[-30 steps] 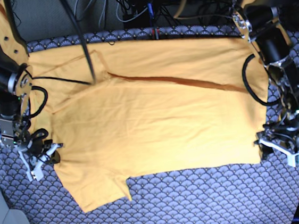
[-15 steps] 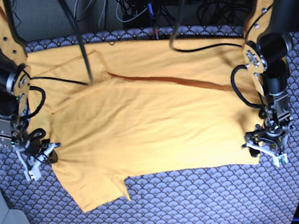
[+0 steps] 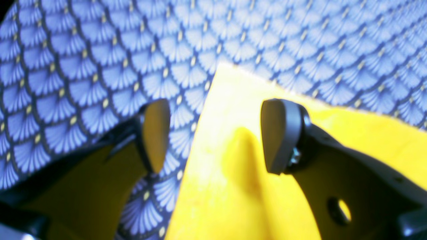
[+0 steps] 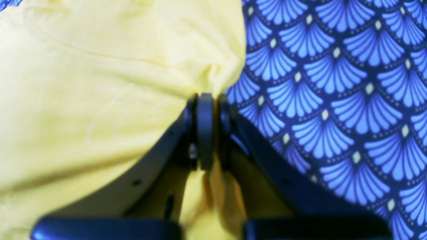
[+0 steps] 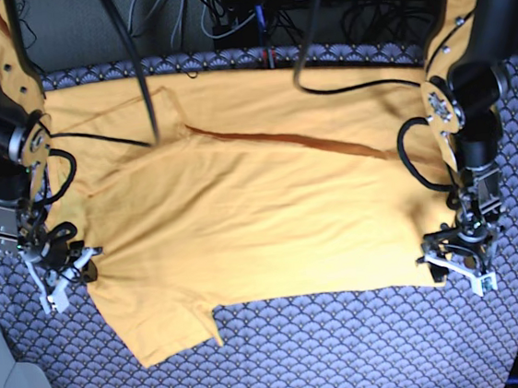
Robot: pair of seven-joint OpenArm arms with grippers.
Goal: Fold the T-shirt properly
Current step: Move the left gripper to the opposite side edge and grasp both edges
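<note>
T-shirt (image 5: 262, 221), yellow-orange, lies spread across the middle of the bench's blue scallop-patterned cloth (image 5: 350, 351) in the base view. At lower right of that frame, the left gripper (image 5: 458, 266) holds its fingers (image 3: 278, 133) wide apart, straddling the shirt's corner. At left, the right gripper (image 5: 64, 275) has its fingers (image 4: 205, 130) pressed together, clamped on a bunched fold of the shirt's edge.
</note>
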